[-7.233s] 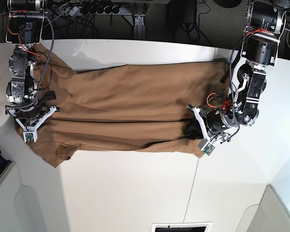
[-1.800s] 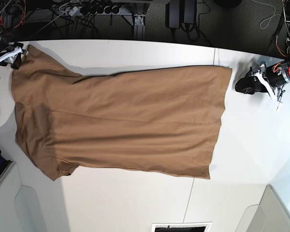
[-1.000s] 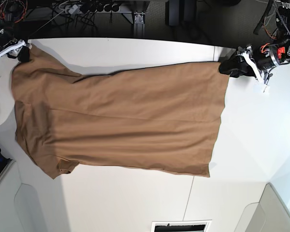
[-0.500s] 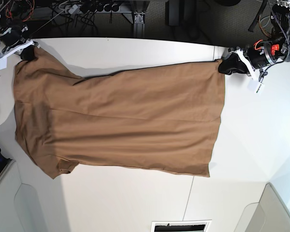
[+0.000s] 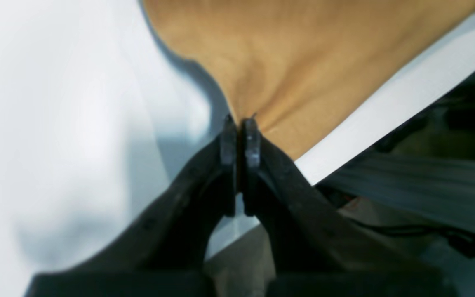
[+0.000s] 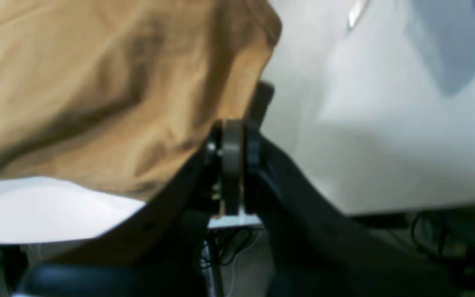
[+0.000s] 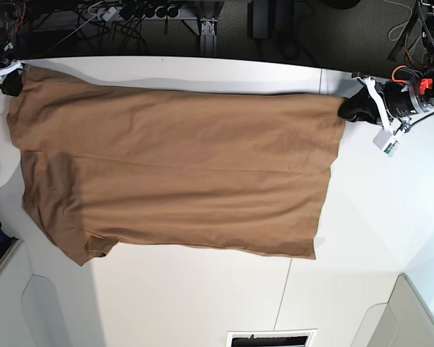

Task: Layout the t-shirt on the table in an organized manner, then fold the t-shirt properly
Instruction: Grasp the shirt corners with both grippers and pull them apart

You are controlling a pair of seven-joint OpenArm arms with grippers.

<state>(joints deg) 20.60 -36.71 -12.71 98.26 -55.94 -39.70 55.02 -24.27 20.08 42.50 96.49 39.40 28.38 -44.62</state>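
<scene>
The tan t-shirt (image 7: 173, 166) lies spread across the white table (image 7: 202, 296), its long side running left to right. My left gripper (image 7: 349, 108) is at the shirt's far right corner, shut on the cloth. In the left wrist view the jaws of that gripper (image 5: 240, 123) are pressed together on a puckered corner of the t-shirt (image 5: 303, 53). My right gripper (image 7: 13, 81) is at the far left corner. Its wrist view shows this gripper (image 6: 232, 134) shut with the t-shirt (image 6: 97, 82) bunched against its left side. A sleeve (image 7: 87, 249) juts out at the near left.
The table's far edge (image 7: 202, 61) runs just behind the shirt, with cables and dark floor beyond. A thin seam (image 7: 288, 289) crosses the near tabletop. Grey bins stand at the near left (image 7: 29, 311) and near right (image 7: 412, 318) corners. A dark vent (image 7: 271, 338) sits at the front edge.
Both grippers have shut on the shirt's far corners and pulled them outward and up. The far edge is now drawn straight and the cloth lies wider.
</scene>
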